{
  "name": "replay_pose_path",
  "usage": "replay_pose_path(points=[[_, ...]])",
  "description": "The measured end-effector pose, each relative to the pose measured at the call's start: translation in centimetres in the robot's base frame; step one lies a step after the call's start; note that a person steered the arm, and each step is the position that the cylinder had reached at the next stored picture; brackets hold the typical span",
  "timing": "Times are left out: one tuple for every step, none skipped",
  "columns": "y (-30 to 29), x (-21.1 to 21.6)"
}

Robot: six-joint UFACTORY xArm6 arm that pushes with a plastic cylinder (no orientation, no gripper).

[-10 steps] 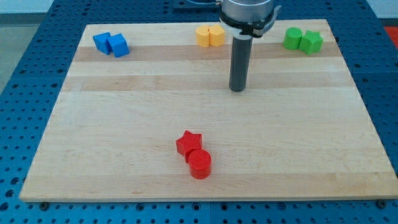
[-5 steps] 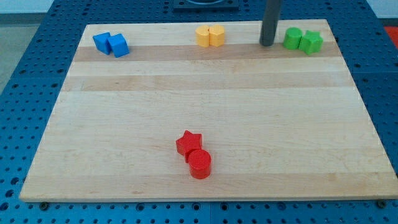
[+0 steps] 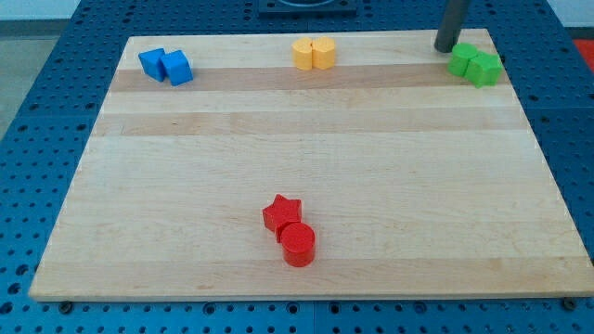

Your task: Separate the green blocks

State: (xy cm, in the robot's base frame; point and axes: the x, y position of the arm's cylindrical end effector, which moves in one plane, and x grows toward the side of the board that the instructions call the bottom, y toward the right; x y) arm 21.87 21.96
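Note:
Two green blocks sit touching at the wooden board's (image 3: pixel 186 186) top right corner: a rounded one (image 3: pixel 461 60) on the left and a star-like one (image 3: pixel 484 69) on the right, near the board's right edge. My tip (image 3: pixel 446 48) is just up and left of the rounded green block, at or very near its upper left side. The rod rises out of the view's top.
Two blue blocks (image 3: pixel 166 66) sit touching at the top left. Two yellow blocks (image 3: pixel 314 53) sit touching at the top middle. A red star (image 3: pixel 281 213) and a red cylinder (image 3: pixel 298 245) touch at the bottom middle. The board's right edge is close to the green blocks.
My tip moved from the board's middle up and right to the top right corner. Both green blocks shifted together to the right and slightly down, still touching.

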Motion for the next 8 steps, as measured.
replay_pose_path(points=[[6.0,-2.6],[7.9,-1.3],[6.5,3.5],[5.4,5.3],[4.0,7.2],[3.4,9.7],[3.0,12.5],[2.9,15.0]])
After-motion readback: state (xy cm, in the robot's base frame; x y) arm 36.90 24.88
